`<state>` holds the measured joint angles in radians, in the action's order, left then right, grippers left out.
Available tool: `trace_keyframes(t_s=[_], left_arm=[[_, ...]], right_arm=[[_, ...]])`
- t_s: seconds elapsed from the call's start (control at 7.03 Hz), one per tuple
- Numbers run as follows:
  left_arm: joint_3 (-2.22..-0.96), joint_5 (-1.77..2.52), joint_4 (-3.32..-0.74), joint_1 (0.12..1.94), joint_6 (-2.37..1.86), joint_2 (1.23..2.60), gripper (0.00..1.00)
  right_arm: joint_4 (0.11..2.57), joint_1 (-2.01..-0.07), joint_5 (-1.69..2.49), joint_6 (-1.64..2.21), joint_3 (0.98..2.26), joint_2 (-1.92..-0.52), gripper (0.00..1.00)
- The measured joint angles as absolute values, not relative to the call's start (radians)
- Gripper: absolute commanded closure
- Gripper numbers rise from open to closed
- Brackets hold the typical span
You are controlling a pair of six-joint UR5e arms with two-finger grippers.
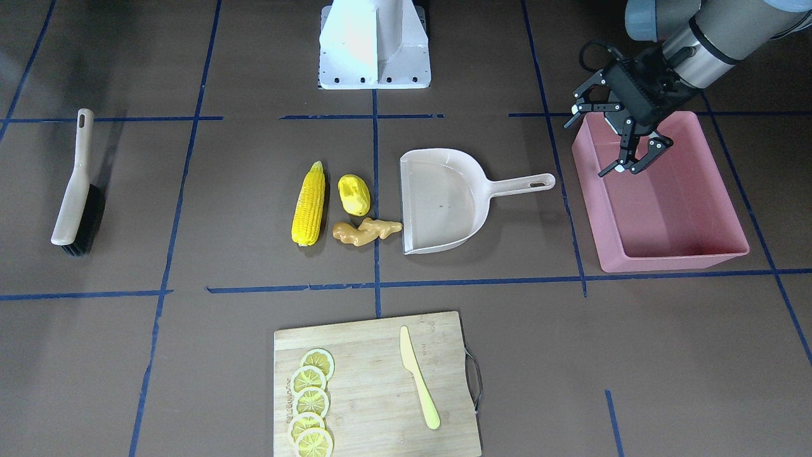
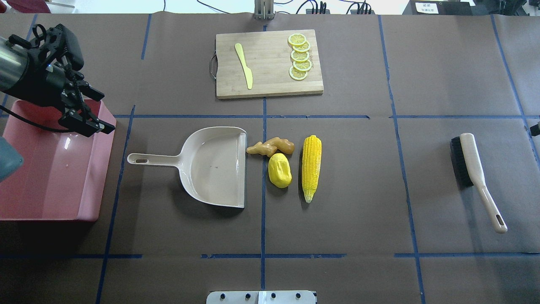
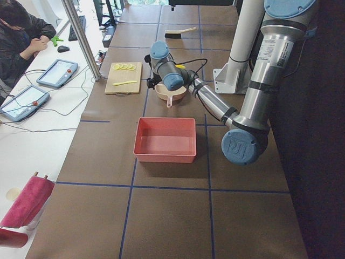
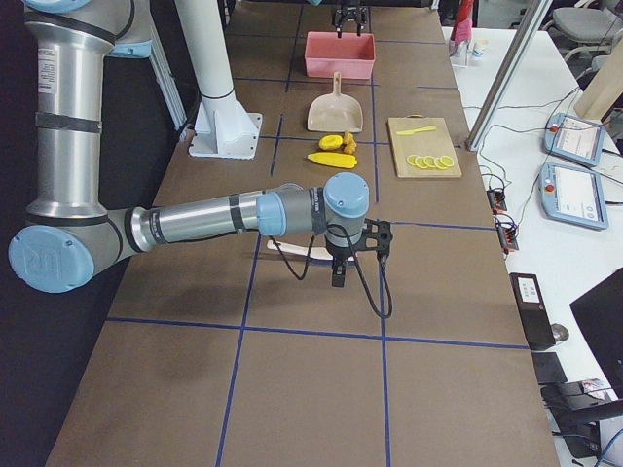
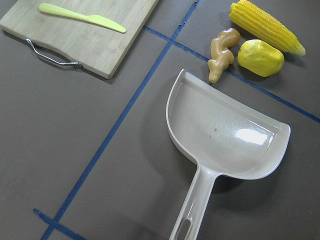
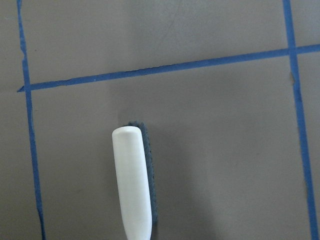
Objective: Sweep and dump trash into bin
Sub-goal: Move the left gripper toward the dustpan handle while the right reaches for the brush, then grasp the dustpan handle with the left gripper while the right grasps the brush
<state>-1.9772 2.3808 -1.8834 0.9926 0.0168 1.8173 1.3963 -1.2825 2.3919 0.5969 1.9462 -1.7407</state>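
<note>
While corn cob [image 2: 311,166], fruit [image 2: 279,170], ginger [image 2: 270,147] lie beside dustpan [image 2: 211,169], brush [image 2: 476,177] well apart

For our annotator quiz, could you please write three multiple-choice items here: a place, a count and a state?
1. The ginger root lies: A inside the dustpan; B on the table beside the dustpan's open edge; C on the dustpan's handle.
2. Lemon slices on the cutting board: A three; B five; C seven.
3. The left gripper is: A open, empty; B shut on the dustpan's handle; C shut on the ginger root.
Key: 1 B, it lies on table by the edge; 2 B, five overlap in a row; 3 A, jaws apart, nothing between.
</note>
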Motion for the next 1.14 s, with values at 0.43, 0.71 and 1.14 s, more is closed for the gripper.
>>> trace_keyframes(t_s=[0.43,0.71,1.14], left_arm=[[-1.968,2.381,-1.885,0.981,0.012,1.848,0.0],[-1.968,2.381,-1.884,0.98,0.011,1.85,0.0],[-1.968,2.381,-1.885,0.971,0.012,1.851,0.0]], right_arm=[[1.199,-1.027,2.245,0.89,1.965,-1.81,0.0],[1.178,-0.934,2.209,0.933,1.968,-1.824,0.01],[1.172,-0.883,2.23,0.943,1.955,-1.858,0.02]])
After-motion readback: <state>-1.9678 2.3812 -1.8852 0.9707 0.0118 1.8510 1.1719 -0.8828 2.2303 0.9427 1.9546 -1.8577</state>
